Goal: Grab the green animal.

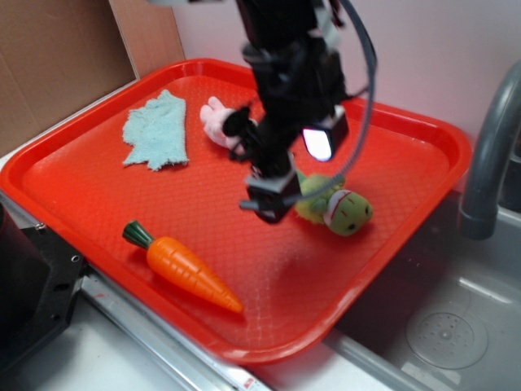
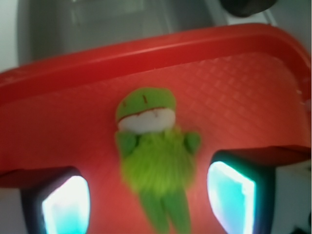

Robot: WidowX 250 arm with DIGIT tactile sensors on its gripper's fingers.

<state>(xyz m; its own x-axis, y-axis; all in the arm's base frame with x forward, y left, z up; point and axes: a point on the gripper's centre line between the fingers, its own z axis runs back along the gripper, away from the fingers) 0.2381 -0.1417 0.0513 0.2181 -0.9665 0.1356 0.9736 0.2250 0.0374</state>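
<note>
The green animal (image 1: pixel 338 208) is a small fuzzy lime-green plush with a darker green face and a white-and-red band. It lies on the red tray (image 1: pixel 98 187) toward the right side. In the wrist view it (image 2: pixel 155 156) lies with its head pointing away, its body and legs between my two fingers. My gripper (image 1: pixel 297 171) hangs open just above and to the left of it. Both fingertips (image 2: pixel 66 204) show wide apart on either side of the plush, not touching it.
A pink plush bunny (image 1: pixel 221 122) and a light blue cloth (image 1: pixel 157 130) lie at the back of the tray. An orange carrot (image 1: pixel 189 269) lies near the front. A grey sink (image 1: pixel 440 326) and faucet (image 1: pixel 488 147) are to the right, cardboard (image 1: pixel 57 57) at the back left.
</note>
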